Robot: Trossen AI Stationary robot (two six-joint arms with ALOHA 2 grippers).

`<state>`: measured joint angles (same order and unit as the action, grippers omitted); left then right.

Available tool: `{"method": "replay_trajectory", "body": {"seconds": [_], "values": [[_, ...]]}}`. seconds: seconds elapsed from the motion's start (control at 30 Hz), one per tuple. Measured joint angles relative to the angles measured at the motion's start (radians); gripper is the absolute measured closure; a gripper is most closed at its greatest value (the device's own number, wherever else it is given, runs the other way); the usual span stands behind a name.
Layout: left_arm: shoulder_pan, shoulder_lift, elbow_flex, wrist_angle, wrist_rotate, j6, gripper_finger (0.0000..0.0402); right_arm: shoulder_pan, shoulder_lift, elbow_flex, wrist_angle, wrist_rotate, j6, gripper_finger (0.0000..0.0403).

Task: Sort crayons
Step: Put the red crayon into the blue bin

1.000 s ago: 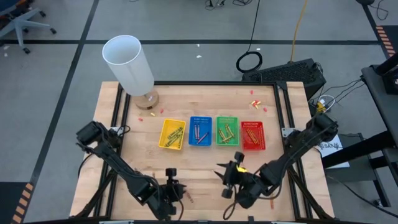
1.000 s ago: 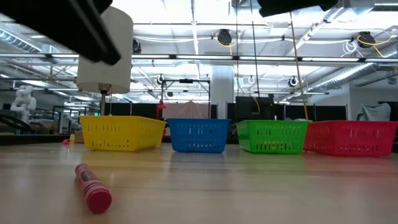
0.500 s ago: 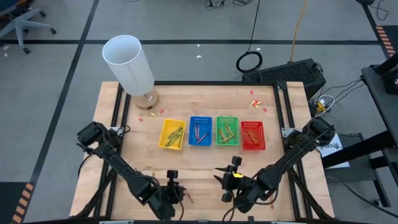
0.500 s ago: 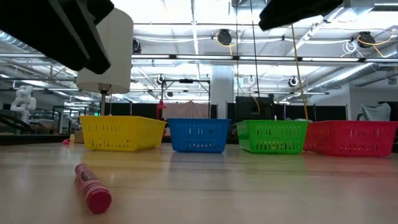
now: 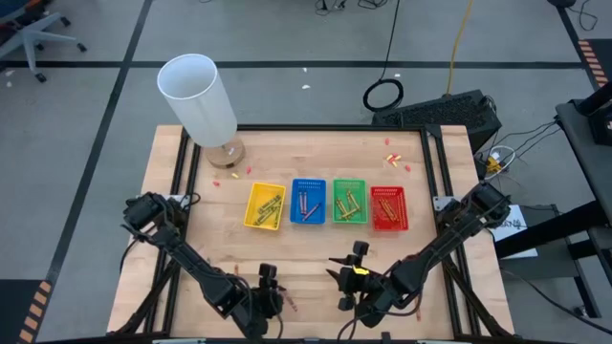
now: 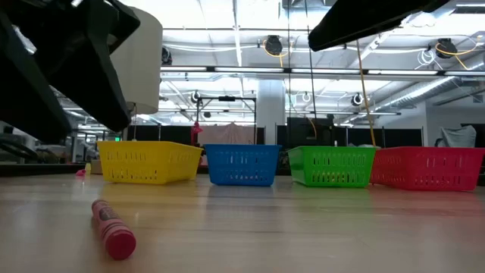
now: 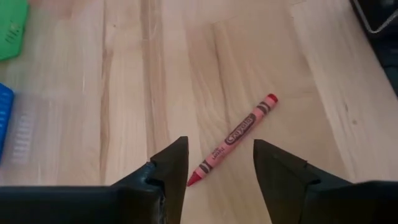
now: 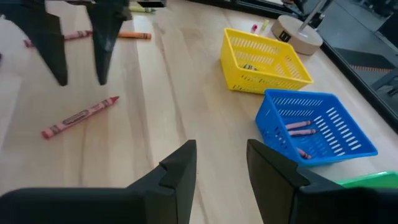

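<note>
A single red crayon [image 7: 233, 140] lies flat on the wooden table near its front edge, also seen in the low view [image 6: 114, 227]. My left gripper [image 7: 219, 155] hangs open just above it, one finger on either side of its pointed end, touching nothing. From the right wrist view those fingers [image 8: 62, 56] stand clear of the crayon [image 8: 79, 117]. My right gripper [image 8: 221, 155] is open and holds nothing, to the right of the left one [image 5: 349, 269]. More crayons lie in the yellow [image 5: 265, 204], blue [image 5: 308, 201], green [image 5: 349, 201] and red [image 5: 388, 207] trays.
A white lamp [image 5: 198, 96] on a round wooden base [image 5: 227, 153] stands at the far left. Small scraps [image 5: 392, 158] lie at the far right. A red [image 8: 53, 38], an orange [image 8: 134, 36] and a yellowish crayon [image 8: 146, 9] lie beyond the left gripper.
Both grippers have come down toward the table: the left one onto the spot over the red crayon, the right one lower and a little toward the near edge. The crayon has not moved.
</note>
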<state>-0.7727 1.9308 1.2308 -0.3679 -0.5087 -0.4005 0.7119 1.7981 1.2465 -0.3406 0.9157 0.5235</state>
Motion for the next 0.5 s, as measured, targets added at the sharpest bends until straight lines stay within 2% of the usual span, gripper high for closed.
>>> {"method": "replay_trajectory", "body": {"seconds": [0.13, 0.33, 0.4, 0.5], "values": [[-0.006, 0.001, 0.000, 0.000, 0.005, 0.108, 0.0224, -0.015, 0.000, 0.000, 0.027, -0.003, -0.023, 0.0277], [-0.002, 0.024, 0.000, 0.011, 0.027, 0.359, 0.0224, -0.024, 0.000, 0.000, 0.023, -0.004, -0.017, 0.0277], [0.010, 0.026, 0.000, 0.002, 0.058, 0.440, 0.0224, -0.024, 0.000, 0.000, 0.022, -0.004, -0.022, 0.0277], [0.052, 0.026, 0.000, 0.003, 0.187, 0.510, 0.0224, -0.024, 0.000, 0.000, 0.022, -0.004, -0.037, 0.0277]]}}
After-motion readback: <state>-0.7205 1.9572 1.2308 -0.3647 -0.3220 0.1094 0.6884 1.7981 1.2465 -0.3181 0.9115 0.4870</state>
